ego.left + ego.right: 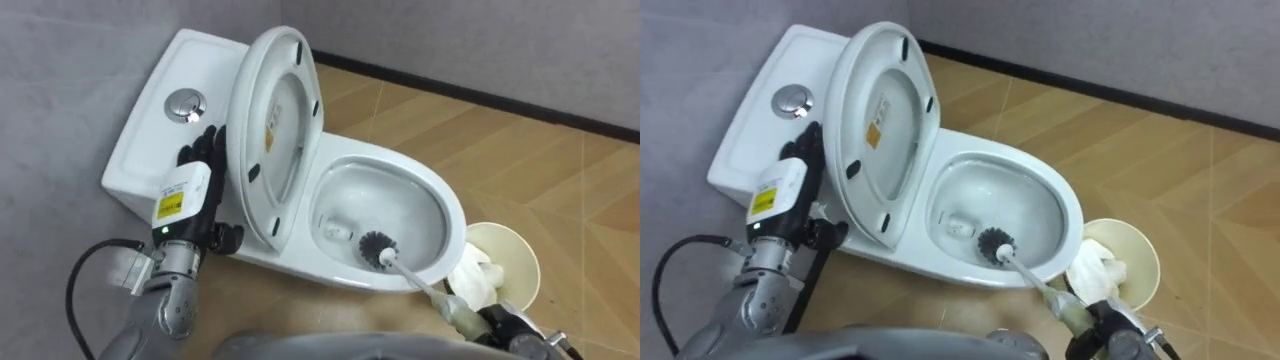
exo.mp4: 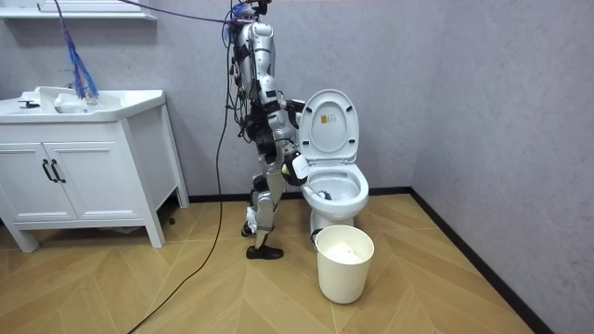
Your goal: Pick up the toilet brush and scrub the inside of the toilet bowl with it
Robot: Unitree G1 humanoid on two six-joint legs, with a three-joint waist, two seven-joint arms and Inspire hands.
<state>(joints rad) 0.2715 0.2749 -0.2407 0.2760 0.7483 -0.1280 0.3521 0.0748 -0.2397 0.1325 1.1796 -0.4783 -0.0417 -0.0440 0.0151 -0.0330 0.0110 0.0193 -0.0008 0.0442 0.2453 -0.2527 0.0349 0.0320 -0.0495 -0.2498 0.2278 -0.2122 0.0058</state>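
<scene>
The left hand point(image 1: 196, 160) lays extended fingers against the raised lid point(image 1: 285, 70), seemingly to keep it upright. The lid's sticker point(image 1: 270, 128) is too small to read. The toilet brush point(image 1: 379, 250) sits head-down inside the bowl point(image 1: 420, 175), and the right hand point(image 1: 505, 322) clasps its handle beside the bin point(image 1: 530, 255).
</scene>
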